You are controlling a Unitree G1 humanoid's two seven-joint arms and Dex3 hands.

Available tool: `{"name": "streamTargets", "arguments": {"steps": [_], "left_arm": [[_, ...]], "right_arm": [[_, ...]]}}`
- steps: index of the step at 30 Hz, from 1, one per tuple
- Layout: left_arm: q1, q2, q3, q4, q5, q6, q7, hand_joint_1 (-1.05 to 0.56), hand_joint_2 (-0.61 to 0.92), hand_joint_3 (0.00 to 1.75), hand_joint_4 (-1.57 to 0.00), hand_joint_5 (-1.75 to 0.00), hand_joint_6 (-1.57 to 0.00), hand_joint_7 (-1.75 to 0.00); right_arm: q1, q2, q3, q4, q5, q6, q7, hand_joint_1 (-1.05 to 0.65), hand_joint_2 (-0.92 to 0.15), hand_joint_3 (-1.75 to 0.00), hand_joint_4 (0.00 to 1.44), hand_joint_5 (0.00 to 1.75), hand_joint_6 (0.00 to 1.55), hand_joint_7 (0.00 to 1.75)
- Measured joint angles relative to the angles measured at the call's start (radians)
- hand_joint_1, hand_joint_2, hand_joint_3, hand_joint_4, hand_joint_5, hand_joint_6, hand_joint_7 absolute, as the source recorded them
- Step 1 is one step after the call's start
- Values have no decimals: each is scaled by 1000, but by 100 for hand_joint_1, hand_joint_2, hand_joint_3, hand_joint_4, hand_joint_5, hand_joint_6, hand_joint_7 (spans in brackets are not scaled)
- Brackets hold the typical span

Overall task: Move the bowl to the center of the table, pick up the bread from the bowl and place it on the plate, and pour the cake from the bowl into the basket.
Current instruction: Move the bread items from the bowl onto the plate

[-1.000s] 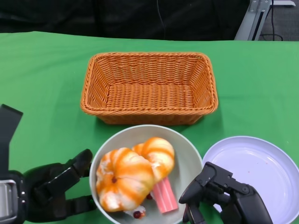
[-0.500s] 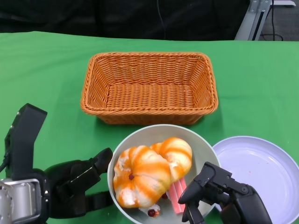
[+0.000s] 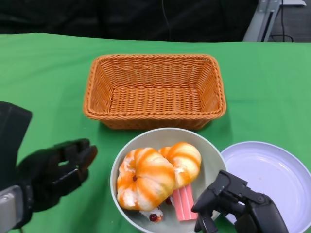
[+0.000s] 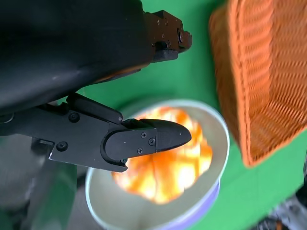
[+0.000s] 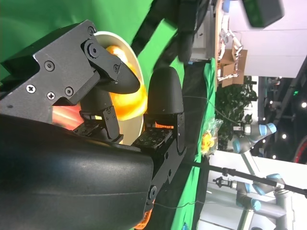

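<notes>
Head view shows the bowl [image 3: 206, 150] with bread [image 3: 146, 177] and cake [image 3: 182, 204] between the empty, spread left hand [image 3: 53, 172] and right hand [image 3: 233, 201], basket [image 3: 154, 91] beyond, on green table [image 3: 43, 73]. Right wrist view alone shows a cluttered room.

left black many-fingered hand [image 3: 56, 171]: low at robot's left, fingers spread open, gripping nothing, no contact w/ any object. silver forearm [image 3: 9, 208] only just visible at frame edge. right black many-fingered hand [image 3: 238, 204]: low at robot's right, fingers [image 5: 163, 96] bent downward & apart, gripping nothing.
</notes>
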Motion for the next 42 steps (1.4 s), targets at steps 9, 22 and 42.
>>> {"name": "streamTargets", "arguments": {"steps": [9,22,42], "left_arm": [[154,8,-21,44,112,-578,-75,-23,92,20,-90,-22,-86,-13],[96,-27,-38,572,274,-1581,-206,-5,88,48,-76,-141,-81,-111],[12,-59,-31,766,279,-1712,-155,-8,77,72,-71,-153,-70,-131]], "right_arm": [[2,-24,-32,-11,-4,-15,13,-15,-63,-79,69,135,70,101],[-10,-143,-104,-180,-246,5,19,-36,-89,0,71,73,78,27],[-278,-147,46,-386,-1118,199,171,-83,-84,0,48,13,46,0]]}}
